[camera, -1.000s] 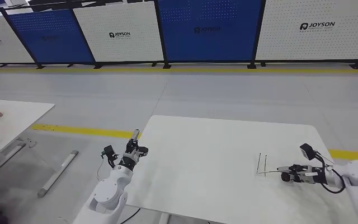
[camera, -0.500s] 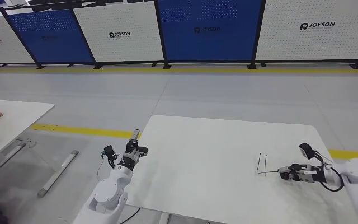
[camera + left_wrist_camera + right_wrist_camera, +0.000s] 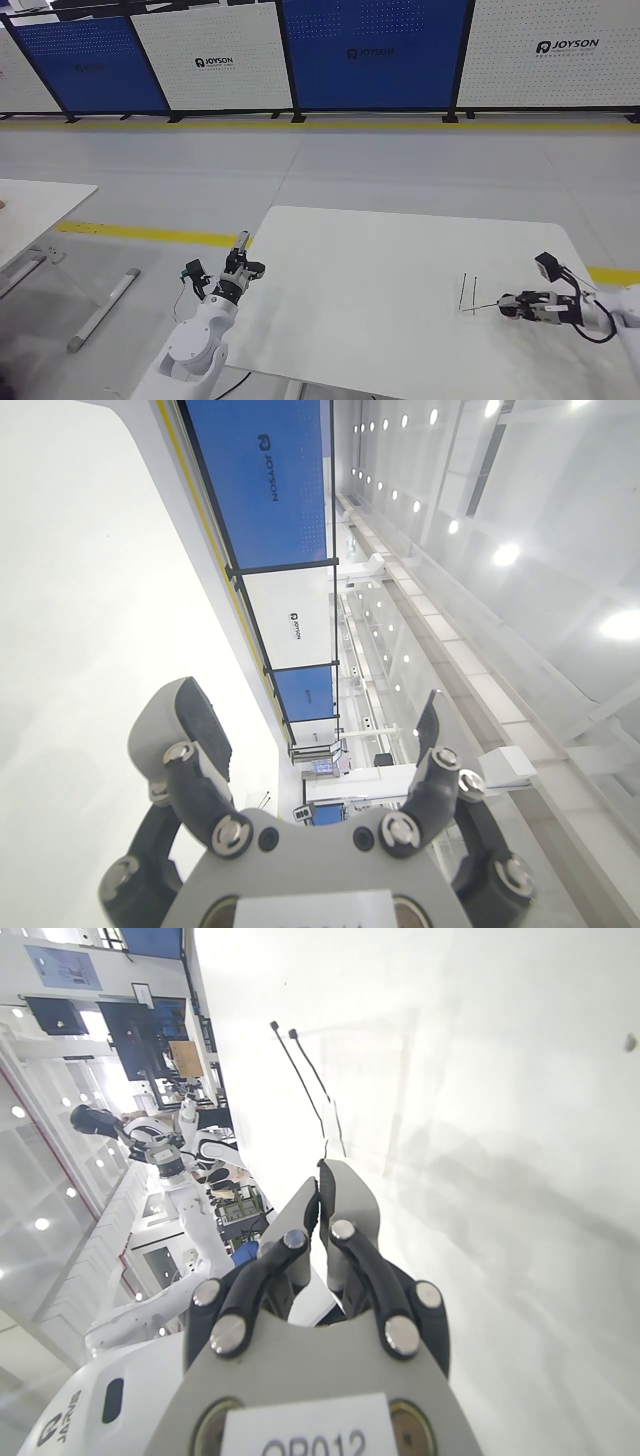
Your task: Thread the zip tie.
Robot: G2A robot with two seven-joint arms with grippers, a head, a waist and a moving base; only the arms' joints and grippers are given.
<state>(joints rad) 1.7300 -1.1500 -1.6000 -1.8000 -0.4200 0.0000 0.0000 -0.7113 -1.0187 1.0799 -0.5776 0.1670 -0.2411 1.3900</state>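
Right hand (image 3: 320, 1180) barely nudged, pinching a zip tie (image 3: 478, 307); left hand (image 3: 320, 712) wide open. Pickup stage, I reckon; next needs tail-into-head alignment.

My right gripper (image 3: 320, 1180) had ribbed black rubber pads (image 3: 326, 1198); each zip tie (image 3: 314, 1073) was thin black plastic; the table (image 3: 380, 290) smooth, matt white.

Your top view looks down from above the arms, over the whole table (image 3: 380, 260) and out to the far panels (image 3: 375, 55). Your left wrist view sits close behind the left gripper (image 3: 315, 710) at the tabletop's left edge, facing along it toward those panels and up to the ceiling. Your right wrist view rides low behind the right gripper (image 3: 320, 1173) near the right edge, facing the zip ties (image 3: 305, 1073). The top view shares that patch.
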